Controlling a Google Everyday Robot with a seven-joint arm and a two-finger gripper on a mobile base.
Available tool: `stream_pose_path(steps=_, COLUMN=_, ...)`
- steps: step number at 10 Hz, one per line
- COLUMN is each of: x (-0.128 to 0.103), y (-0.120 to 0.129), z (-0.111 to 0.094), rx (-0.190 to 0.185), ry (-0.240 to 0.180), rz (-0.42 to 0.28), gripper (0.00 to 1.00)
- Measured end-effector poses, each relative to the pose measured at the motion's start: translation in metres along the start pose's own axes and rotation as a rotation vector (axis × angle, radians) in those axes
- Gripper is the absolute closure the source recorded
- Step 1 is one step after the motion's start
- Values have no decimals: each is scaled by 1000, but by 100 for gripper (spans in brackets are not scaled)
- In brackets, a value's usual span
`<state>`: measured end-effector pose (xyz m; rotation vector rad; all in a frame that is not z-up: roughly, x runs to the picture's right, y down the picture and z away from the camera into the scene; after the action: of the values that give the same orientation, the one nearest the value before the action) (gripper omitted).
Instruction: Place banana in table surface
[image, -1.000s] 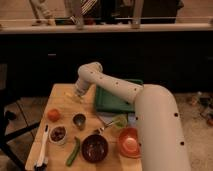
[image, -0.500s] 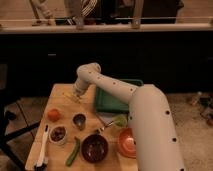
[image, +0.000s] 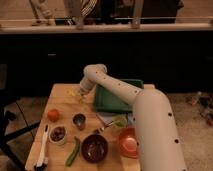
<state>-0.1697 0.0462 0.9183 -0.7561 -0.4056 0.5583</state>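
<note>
The small pale yellow shape is a finger of my open gripper, above the light tan wooden table surface (image: 62, 102), near its far edge, left of the dark green tray (image: 115, 99). My gripper (image: 81, 95) is at the end of the white arm, low over bare table. The arm's wrist hides part of the gripper. The banana does not show.
On the table are an orange-red fruit (image: 53, 115), a steel cup (image: 79, 120), a small bowl (image: 58, 134), a white brush (image: 42, 147), a green cucumber-like vegetable (image: 73, 151), a dark bowl (image: 94, 147), an orange bowl (image: 128, 142) and a green item (image: 119, 121).
The arm's forearm has shifted slightly. The gripper stays low over the table's far left part.
</note>
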Motion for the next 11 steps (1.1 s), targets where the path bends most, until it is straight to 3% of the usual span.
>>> stream_pose_path(steps=3, x=3, y=-3, z=-4, rx=-19, ry=-25, rz=-5, gripper=22)
stream_pose_path(steps=11, x=1, y=-2, z=-18, rx=-30, ry=-66, rz=-24, gripper=20)
